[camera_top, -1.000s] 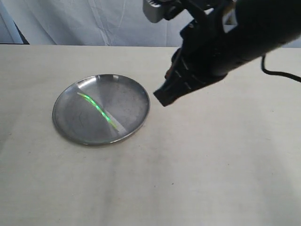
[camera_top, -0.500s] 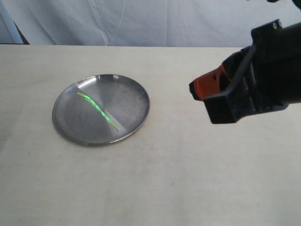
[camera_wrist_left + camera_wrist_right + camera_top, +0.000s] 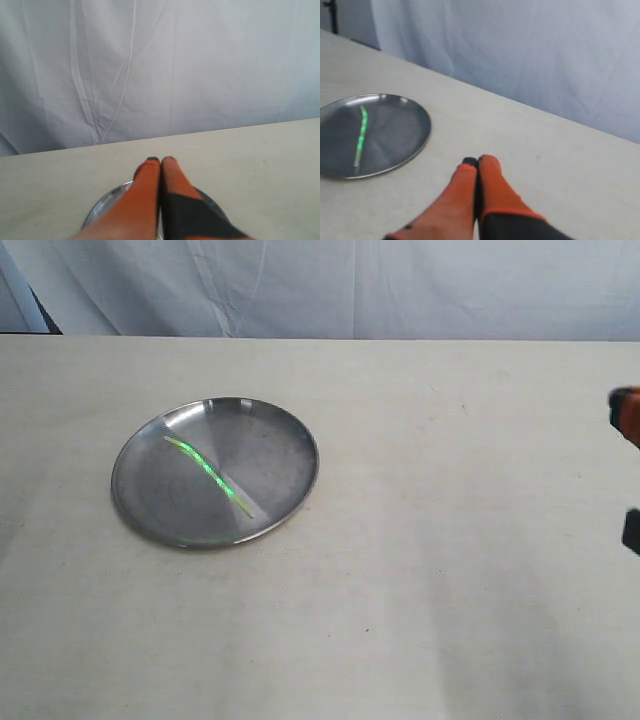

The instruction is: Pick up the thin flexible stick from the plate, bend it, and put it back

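The thin yellow-green glowing stick lies slightly curved across the round silver plate on the left half of the table. In the right wrist view the stick and plate show well off to one side of my right gripper, which is shut with nothing between its orange fingers. Only a sliver of that arm shows at the exterior view's right edge. My left gripper is shut and empty, held above the plate; it is out of the exterior view.
The plate rests on a beige table. A white cloth backdrop hangs behind the table's far edge.
The right arm has swung away from beside the plate to the right and almost out of the exterior view. Stick and plate have not moved.
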